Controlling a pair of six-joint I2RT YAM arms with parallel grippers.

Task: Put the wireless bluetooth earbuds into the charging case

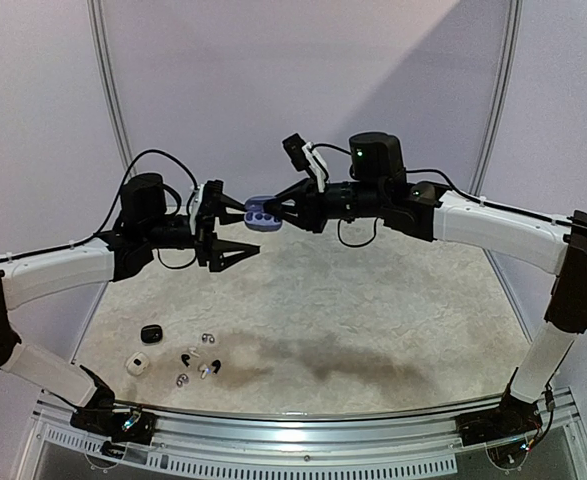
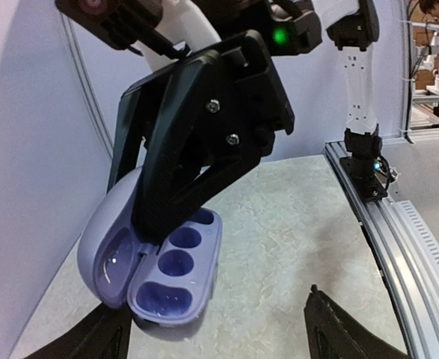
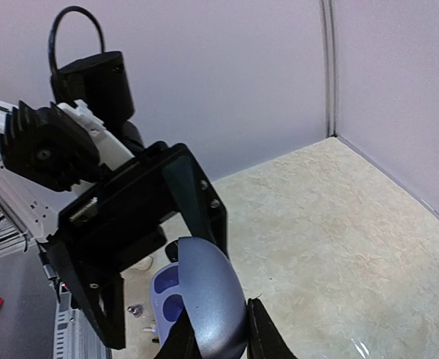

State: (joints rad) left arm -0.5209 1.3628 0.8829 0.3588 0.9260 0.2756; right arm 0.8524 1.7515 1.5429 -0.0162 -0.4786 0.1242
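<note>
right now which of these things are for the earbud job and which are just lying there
For the job:
- lavender case, open, held up by the right gripper
- earbuds, scattered on the table
- left gripper, open and empty

Lying about for now:
- black case, on the table
- white case, on the table beside the earbuds

Both arms raised, forearms level, reaching inward toward each other at mid-height. Left gripper (image 1: 239, 228) points right, jaws spread wide. Right gripper (image 1: 278, 214) points left, clamped on open charging case (image 1: 261, 214), close to left gripper.
</note>
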